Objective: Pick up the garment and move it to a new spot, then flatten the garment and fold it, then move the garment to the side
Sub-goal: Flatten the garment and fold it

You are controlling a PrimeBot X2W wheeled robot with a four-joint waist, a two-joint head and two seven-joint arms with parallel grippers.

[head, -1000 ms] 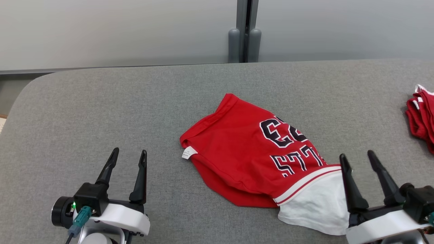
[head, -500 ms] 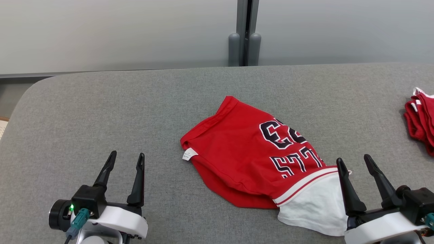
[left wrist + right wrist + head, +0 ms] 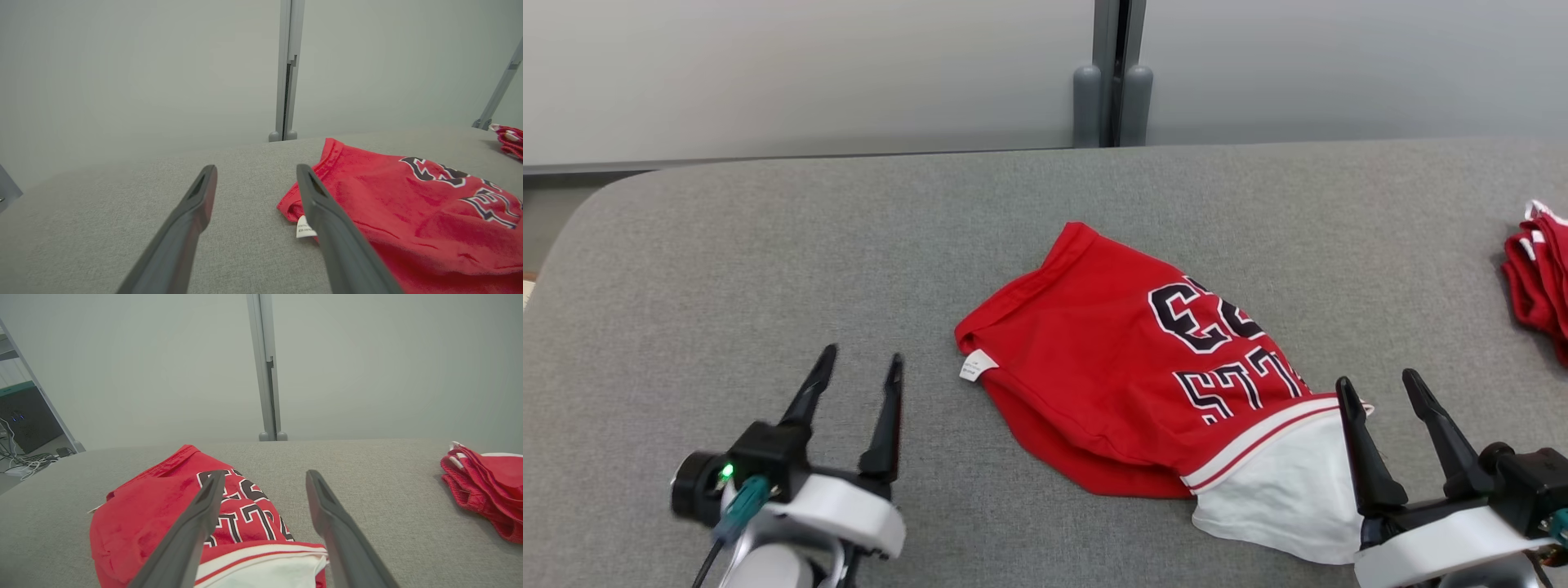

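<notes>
At lower left, left gripper stood spread and empty, short of the red garment, right gripper likewise spread (holding nothing) by its white end, garment lay crumpled mid grey table, another red pile far right.

bare table lies left of the garment; a red pile blocks the right edge.

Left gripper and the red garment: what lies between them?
Bare grey surface separates the left gripper from the red garment, as the head view shows.
</notes>
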